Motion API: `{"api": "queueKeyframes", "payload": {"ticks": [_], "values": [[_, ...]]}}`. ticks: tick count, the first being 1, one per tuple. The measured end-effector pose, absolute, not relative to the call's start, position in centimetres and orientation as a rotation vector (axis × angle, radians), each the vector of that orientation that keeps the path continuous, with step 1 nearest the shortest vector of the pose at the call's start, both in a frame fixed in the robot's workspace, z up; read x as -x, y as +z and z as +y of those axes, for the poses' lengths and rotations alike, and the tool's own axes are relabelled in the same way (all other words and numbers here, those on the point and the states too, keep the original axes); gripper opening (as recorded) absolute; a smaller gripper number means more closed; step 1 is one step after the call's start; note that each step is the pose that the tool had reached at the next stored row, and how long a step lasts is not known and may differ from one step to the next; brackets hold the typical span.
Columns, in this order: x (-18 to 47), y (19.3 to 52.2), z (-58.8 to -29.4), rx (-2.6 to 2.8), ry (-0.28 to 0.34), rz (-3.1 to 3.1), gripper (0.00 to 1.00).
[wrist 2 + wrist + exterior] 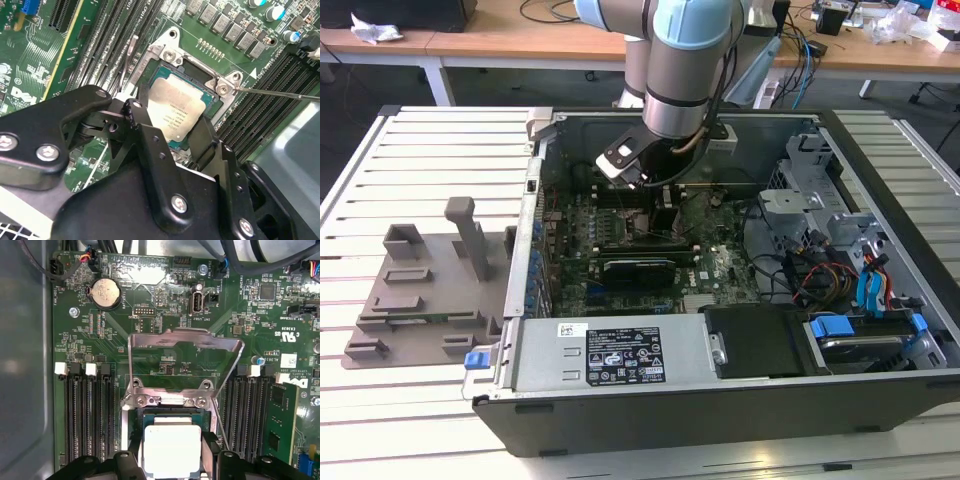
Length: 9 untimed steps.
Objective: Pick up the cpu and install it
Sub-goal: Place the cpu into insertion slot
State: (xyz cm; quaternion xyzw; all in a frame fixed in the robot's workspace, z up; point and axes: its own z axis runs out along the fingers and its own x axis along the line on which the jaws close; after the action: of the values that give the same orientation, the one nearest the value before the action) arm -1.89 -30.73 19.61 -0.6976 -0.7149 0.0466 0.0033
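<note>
The cpu [179, 111], a flat square chip with a silver-grey top, lies level in the opening of the motherboard socket [167, 54]. In the first wrist view the cpu [172, 449] looks bright white. My gripper [172, 127] reaches down over it, and a black finger [141, 131] presses against each of two opposite edges, so it is shut on the chip. My gripper [172, 454] flanks the chip the same way in the first wrist view. The socket's metal load plate [185, 357] stands swung open behind the chip. In the exterior view my gripper [663, 203] is deep inside the open computer case.
Memory slots [87, 415] run along both sides of the socket, and a thin release lever [280, 93] sticks out beside it. The case walls [535, 190], a power supply [615, 355] and a drive cage [820, 200] ring the board. A grey fixture [430, 280] lies on the slatted table.
</note>
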Motion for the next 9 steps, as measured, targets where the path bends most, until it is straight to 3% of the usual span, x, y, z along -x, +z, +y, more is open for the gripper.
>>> {"api": "queueKeyframes", "payload": {"ticks": [9], "values": [[1.72, 19.55, -30.75, 2.189, 0.147, -2.240, 0.56]]}}
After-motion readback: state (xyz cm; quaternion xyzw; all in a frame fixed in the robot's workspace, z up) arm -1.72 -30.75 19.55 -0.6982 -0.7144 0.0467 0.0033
